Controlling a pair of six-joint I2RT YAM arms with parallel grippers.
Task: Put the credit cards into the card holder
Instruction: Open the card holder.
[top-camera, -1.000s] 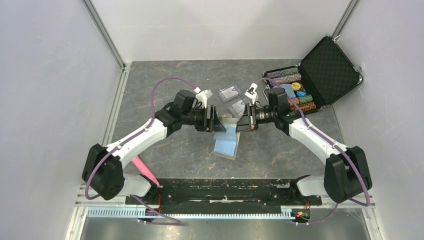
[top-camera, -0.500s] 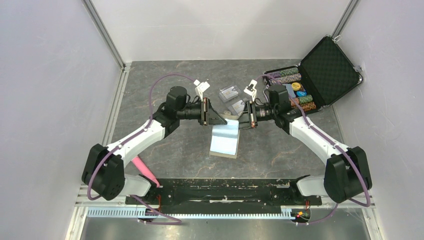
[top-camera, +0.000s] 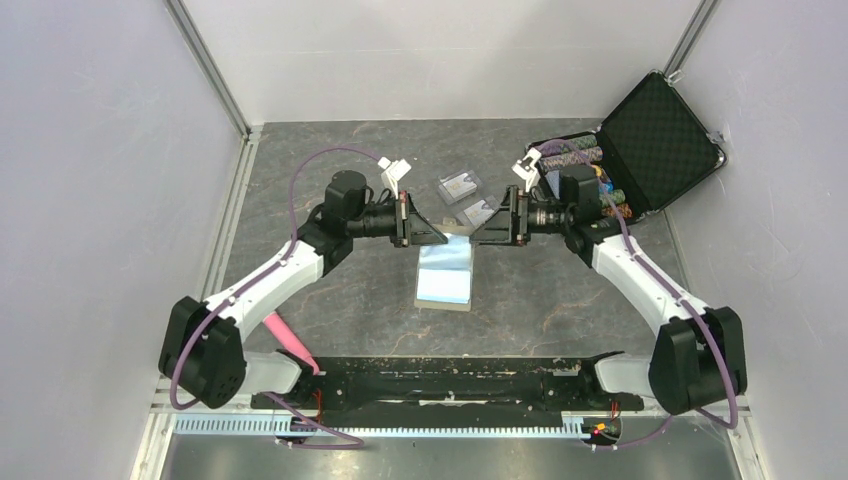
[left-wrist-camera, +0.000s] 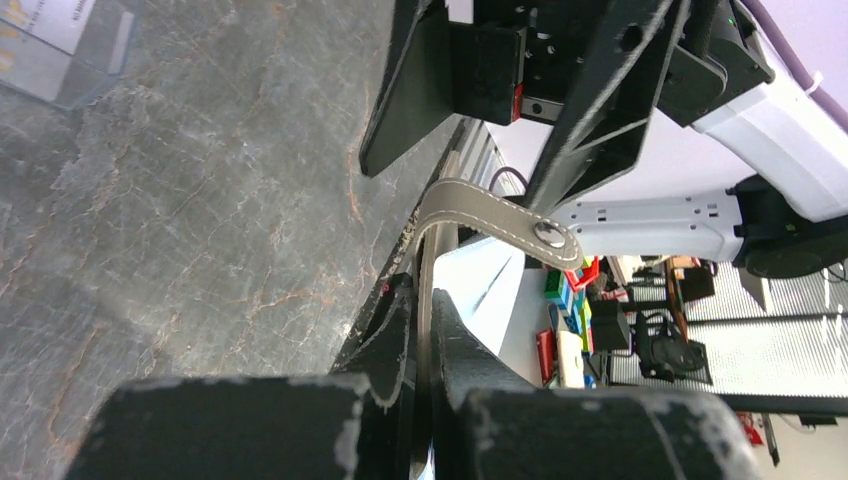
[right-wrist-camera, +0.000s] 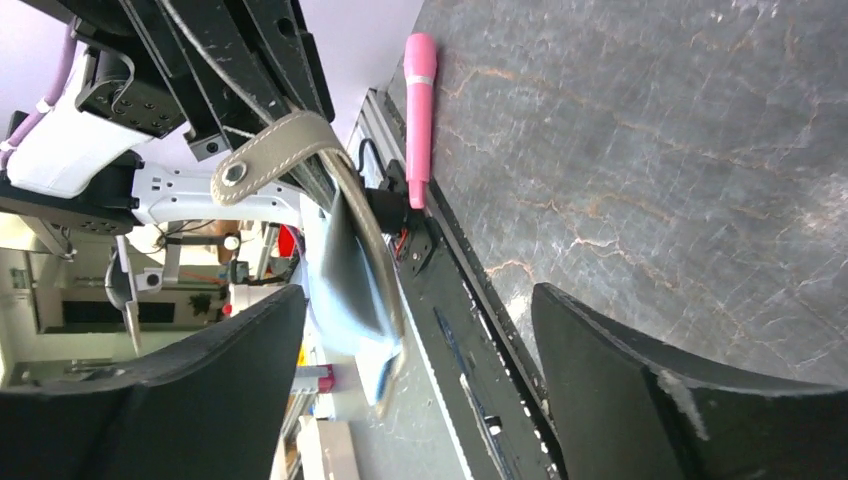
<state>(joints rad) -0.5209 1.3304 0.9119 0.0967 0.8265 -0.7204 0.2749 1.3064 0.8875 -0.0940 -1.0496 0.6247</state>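
Observation:
The card holder hangs spread open above the table, pale blue inside facing up and its lower edge well above the table. My left gripper is shut on its upper left edge. In the left wrist view the olive-tan leather passes edge-on between the closed fingers, and the snap strap curls past them. My right gripper stands open just right of the card holder, apart from it. Its wrist view shows the card holder ahead of the wide gap. The credit cards are out of view.
Two clear plastic cases lie just behind the grippers. An open black poker-chip case sits at the back right. A pink microphone lies near the left arm's base by the front rail.
My left gripper closed on the card holder's upper edge. My right gripper let go, opened wide and drew back right. The card holder now hangs straighter.

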